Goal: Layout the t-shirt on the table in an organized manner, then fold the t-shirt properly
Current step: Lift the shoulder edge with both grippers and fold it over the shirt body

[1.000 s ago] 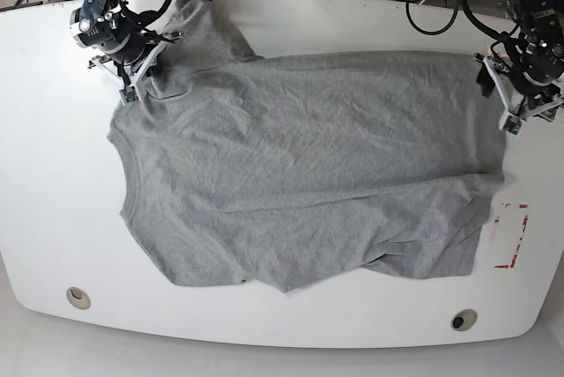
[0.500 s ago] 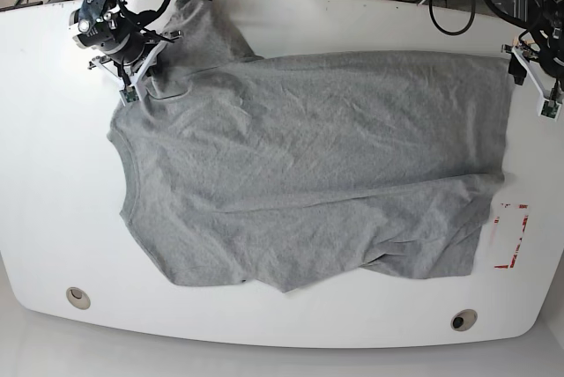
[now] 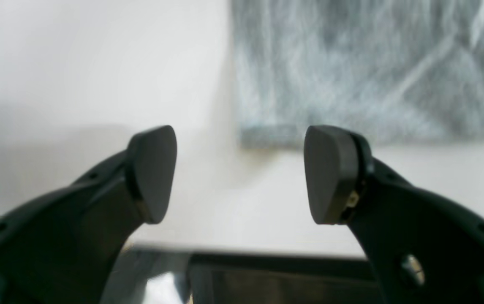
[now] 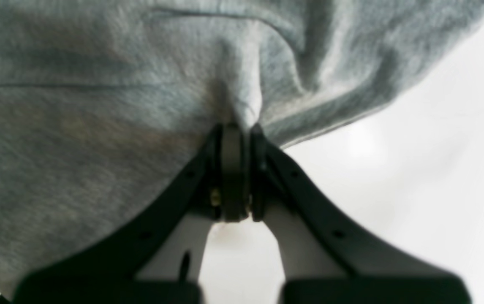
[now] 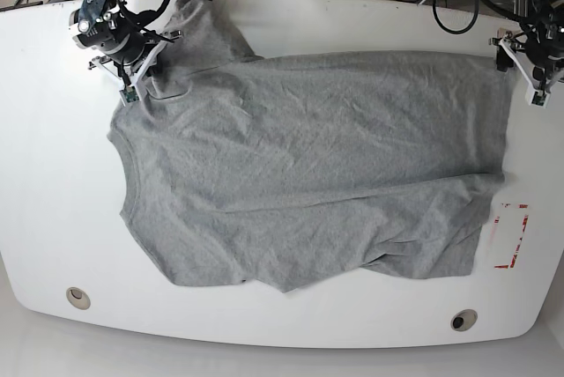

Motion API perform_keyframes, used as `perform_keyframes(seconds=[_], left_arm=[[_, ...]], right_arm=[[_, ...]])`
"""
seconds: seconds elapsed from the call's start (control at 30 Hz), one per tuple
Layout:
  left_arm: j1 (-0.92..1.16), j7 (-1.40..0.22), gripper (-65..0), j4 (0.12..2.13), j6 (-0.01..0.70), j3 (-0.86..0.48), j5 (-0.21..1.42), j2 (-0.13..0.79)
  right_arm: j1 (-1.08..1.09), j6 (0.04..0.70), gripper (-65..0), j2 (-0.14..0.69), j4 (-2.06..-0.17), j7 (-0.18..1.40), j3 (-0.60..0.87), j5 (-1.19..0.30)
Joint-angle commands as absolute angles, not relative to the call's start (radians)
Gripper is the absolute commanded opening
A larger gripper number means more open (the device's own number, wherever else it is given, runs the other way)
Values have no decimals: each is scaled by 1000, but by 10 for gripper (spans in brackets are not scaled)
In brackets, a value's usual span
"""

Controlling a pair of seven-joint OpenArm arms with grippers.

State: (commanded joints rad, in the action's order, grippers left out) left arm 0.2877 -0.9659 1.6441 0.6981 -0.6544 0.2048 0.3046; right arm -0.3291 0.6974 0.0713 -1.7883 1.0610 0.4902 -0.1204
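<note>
The grey t-shirt lies spread across the white table, wrinkled, with its collar at the left and its hem at the right. One sleeve points toward the back edge. My right gripper is at the shoulder by that sleeve and is shut on a pinch of the t-shirt, with the fingertips pressed together. My left gripper hangs open just beyond the hem's back corner. Its fingers hold nothing, and the t-shirt corner lies ahead of them.
A red tape rectangle marks the table beside the hem at the front right. Two round grommet holes sit near the front edge. Cables trail over the back edge behind the arms.
My left gripper has left the hem's right edge and moved toward the back right corner of the shirt. The hem still lies where it did before. The right arm has stayed put.
</note>
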Motion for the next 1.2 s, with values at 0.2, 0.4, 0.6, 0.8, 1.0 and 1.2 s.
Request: perform_keyframes(seconds=[0.2, 0.4, 0.6, 0.8, 1.0, 1.2], left_arm=[[285, -964, -204, 1616, 698, -607, 203, 303], [260, -963, -206, 1537, 698, -604, 202, 306], [263, -931, -353, 1508, 698, -602, 200, 308], [271, -932, -588, 1508, 698, -602, 200, 308], [318, -932, -646, 1573, 698, -602, 200, 308], [372, -932, -646, 1679, 698, -604, 205, 308]], right_arm=[[-329, 698, -650, 71, -1788, 1061, 490, -120], [-329, 698, -650, 71, -1788, 1061, 495, -120], [-326, 698, -650, 71, -1790, 1061, 532, -120], [-314, 698, -650, 71, -1799, 1064, 535, -120], [-323, 698, -650, 71, -1863, 1078, 535, -120], [-354, 698, -650, 65, -1936, 1095, 535, -120]])
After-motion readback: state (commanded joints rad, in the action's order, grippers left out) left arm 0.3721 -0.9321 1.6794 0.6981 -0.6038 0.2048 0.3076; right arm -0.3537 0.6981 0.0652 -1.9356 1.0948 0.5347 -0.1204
